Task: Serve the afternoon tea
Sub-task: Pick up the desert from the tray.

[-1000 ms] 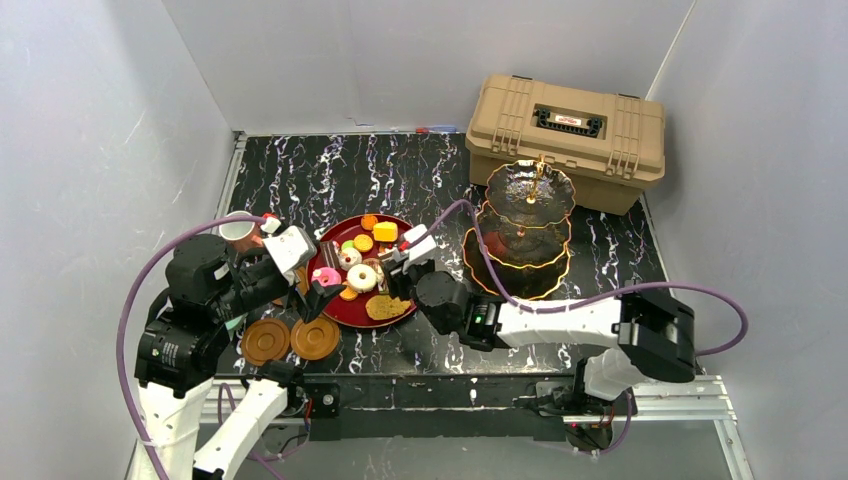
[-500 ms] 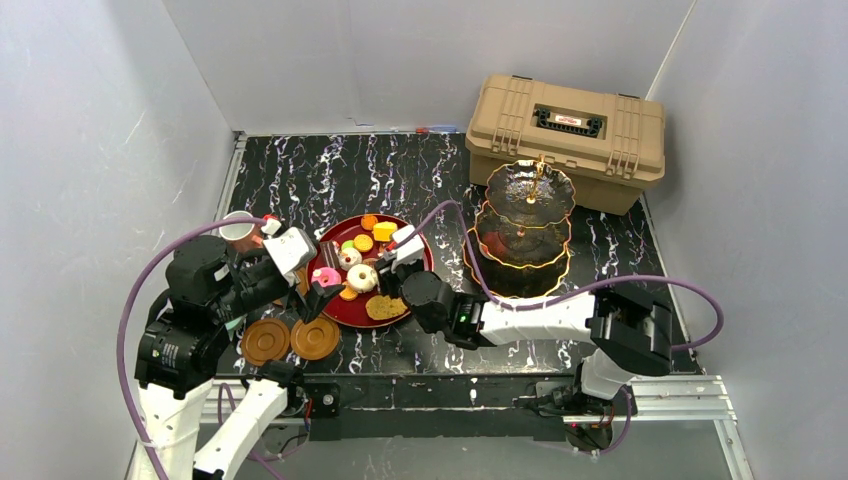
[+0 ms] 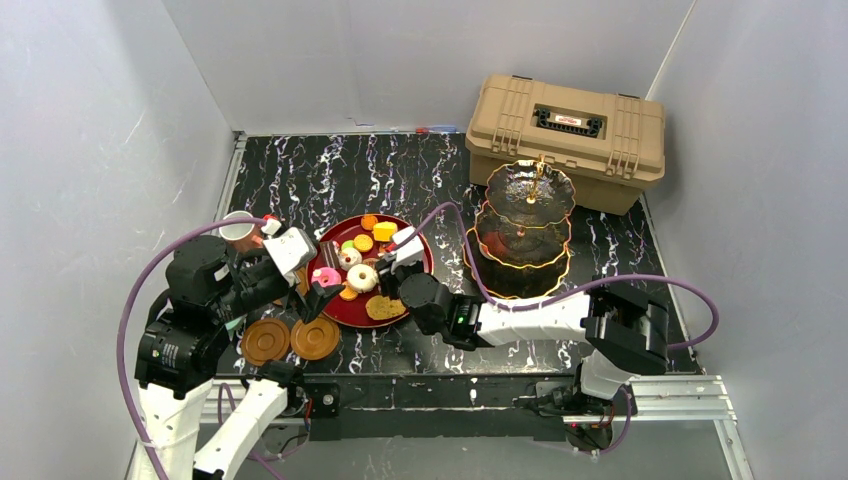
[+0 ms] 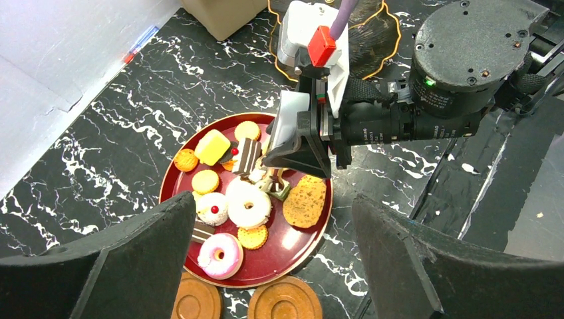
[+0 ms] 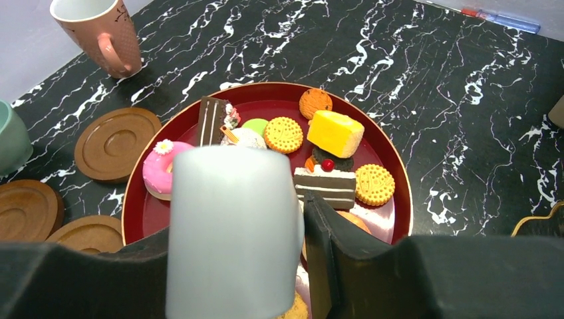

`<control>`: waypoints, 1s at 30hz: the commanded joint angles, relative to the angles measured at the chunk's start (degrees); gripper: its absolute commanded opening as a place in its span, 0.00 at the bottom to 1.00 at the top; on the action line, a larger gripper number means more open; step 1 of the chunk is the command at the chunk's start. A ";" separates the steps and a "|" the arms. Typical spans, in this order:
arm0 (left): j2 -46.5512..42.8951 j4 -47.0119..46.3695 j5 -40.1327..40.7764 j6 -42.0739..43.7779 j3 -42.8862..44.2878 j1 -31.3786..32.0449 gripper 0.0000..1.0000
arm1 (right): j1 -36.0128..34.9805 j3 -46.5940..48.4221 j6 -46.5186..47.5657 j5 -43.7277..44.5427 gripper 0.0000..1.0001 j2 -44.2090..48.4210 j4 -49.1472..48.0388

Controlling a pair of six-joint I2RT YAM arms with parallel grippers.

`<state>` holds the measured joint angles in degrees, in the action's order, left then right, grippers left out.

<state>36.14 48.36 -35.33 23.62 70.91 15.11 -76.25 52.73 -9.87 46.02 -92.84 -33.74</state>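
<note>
Several small pastries lie on a round red tray [image 3: 345, 222], among them a white doughnut [image 4: 247, 205], a pink doughnut [image 4: 219, 254] and a yellow cake [image 5: 336, 131]. My right gripper [image 3: 393, 262] [image 5: 236, 222] is shut on metal tongs [image 5: 233, 219] over the tray. The tong tips [image 4: 276, 183] sit low among the pastries, between the white doughnut and a brown cookie [image 4: 304, 201]. My left gripper [image 3: 312, 290] [image 4: 271, 203] is open and empty above the tray's near-left edge. The three-tier stand [image 3: 528, 225] stands right of the tray, its tiers bare.
A pinkish cup [image 3: 238, 231] [image 5: 100, 33] stands left of the tray and a teal cup [image 5: 12, 139] nearer the left arm. Brown saucers [image 3: 264, 341] [image 3: 316, 338] [image 5: 116, 143] lie near the tray's front left. A tan case [image 3: 565, 140] sits behind the stand.
My right gripper with the tongs has moved left and a little further over the tray, lowering the tips among the pastries. The left arm has not moved.
</note>
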 commanded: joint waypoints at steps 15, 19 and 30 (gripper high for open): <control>-0.55 1.28 -0.40 0.63 0.50 -0.07 0.84 | -0.48 0.09 -5.29 2.78 0.60 -0.23 -1.22; -0.48 1.30 -0.60 0.65 0.41 0.00 0.84 | -0.57 0.71 -4.96 3.03 0.60 -0.22 -0.38; -0.58 1.47 0.15 0.90 0.69 -0.04 0.83 | -0.57 0.10 -7.18 4.94 0.49 -1.81 1.47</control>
<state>36.14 48.47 -35.31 24.03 70.94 15.11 -76.58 52.60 -15.62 48.12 -93.73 -31.70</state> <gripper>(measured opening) 0.836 0.519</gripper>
